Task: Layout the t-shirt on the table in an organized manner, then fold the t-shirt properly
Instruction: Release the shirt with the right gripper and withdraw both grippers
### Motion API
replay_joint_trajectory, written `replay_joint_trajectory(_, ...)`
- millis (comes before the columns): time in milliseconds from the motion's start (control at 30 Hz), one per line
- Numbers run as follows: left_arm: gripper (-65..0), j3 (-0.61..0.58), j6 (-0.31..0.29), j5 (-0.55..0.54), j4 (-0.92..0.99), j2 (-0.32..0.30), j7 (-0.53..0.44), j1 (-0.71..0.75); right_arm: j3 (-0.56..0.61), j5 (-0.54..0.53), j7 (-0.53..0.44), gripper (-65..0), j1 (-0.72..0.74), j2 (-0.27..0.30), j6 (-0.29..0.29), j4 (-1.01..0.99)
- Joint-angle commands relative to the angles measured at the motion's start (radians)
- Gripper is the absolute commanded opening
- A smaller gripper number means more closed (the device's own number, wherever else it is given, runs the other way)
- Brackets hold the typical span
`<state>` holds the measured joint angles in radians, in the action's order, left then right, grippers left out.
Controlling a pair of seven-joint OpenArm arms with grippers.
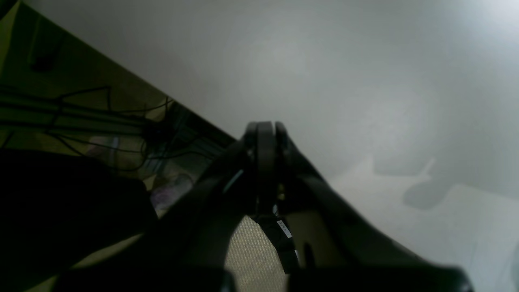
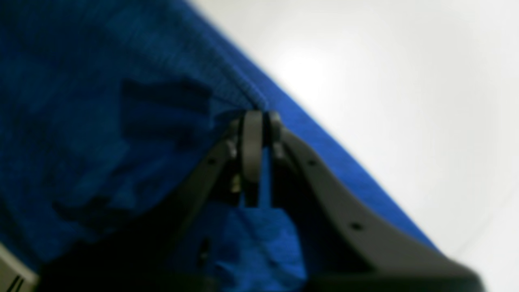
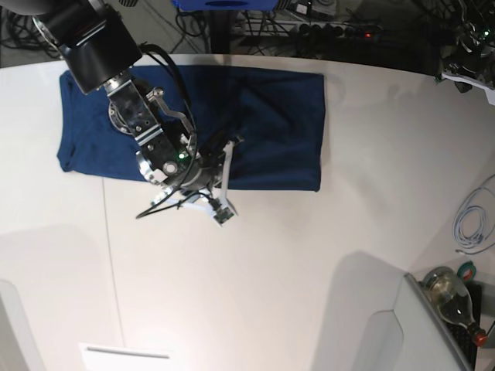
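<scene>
Right gripper sits low at the near long edge of the shirt, jaws close together with a thin slit of blue showing between them. The wrist view is blurred, so I cannot tell whether they pinch the hem or merely rest on it; the grip looks slack rather than firm.

Left gripper is pressed fully shut on nothing, hovering over bare table near the table's edge, well apart from the shirt.

Shirt lies at the far side of the table as a long flat band, already doubled lengthwise by the look of it, edges fairly straight, a few creases at its middle. The right arm crosses over its left half.

Judgement: a fold has been laid and the hem is being let go or re-gripped. To do this well:
- part the jaws cleanly before lifting, so the edge does not drag up with them
- rise straight, not sideways, to keep the band's near edge in line
- bring the left gripper in for the far end, so the next fold across is taken at two corners, evenly.
</scene>
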<state>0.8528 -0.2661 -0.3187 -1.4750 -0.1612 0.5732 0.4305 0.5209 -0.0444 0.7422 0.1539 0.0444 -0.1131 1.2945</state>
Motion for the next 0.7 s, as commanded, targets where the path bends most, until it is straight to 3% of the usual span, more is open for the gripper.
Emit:
replay_joint_trajectory(0, -65.0, 0.007, 0.0, -0.004, -0.014, -0.018, -0.015, 0.006, -0.006, -0.001, 0.009, -51.0, 0.016, -0.007, 0.006, 0.03)
replay_joint_trajectory(100, -65.0, 0.007, 0.0, -0.004, -0.014, -0.018, -0.015, 0.004, -0.008, -0.001, 0.052, -33.8, -0.026, 0.002, 0.006, 0.119)
replay_joint_trajectory(167, -65.0, 0.007, 0.0, -0.004, -0.014, -0.018, -0.015, 0.001, -0.008, -0.001, 0.061, -28.8, -0.089, 0.03, 0.006, 0.231)
replay_joint_trajectory(300, -65.0, 0.007, 0.0, -0.004, -0.014, -0.018, -0.015, 0.001, -0.063, 0.001, 0.055, -29.0, -0.256, 0.053, 0.045, 0.428)
replay_joint_trajectory(400, -65.0, 0.004, 0.0, -0.004, -0.014, -0.027, -0.015, 0.004, -0.219, 0.001, -0.006, -29.0, -0.4, 0.053, 0.106, 0.546)
replay_joint_trajectory(500, -65.0, 0.001, 0.0, -0.004, -0.014, -0.033, -0.015, 0.003, -0.331, -0.002, -0.118, -28.5, -0.523, 0.053, 0.033, 0.613)
replay_joint_trajectory(567, -65.0, 0.001, 0.0, -0.004, -0.014, -0.033, -0.015, -0.002, -0.327, -0.002, -0.122, -28.8, -0.557, 0.048, -0.023, 0.615)
replay_joint_trajectory(667, -65.0, 0.001, 0.0, -0.004, -0.014, -0.033, -0.015, -0.003, -0.25, -0.002, -0.128, -28.8, -0.581, 0.047, -0.032, 0.528)
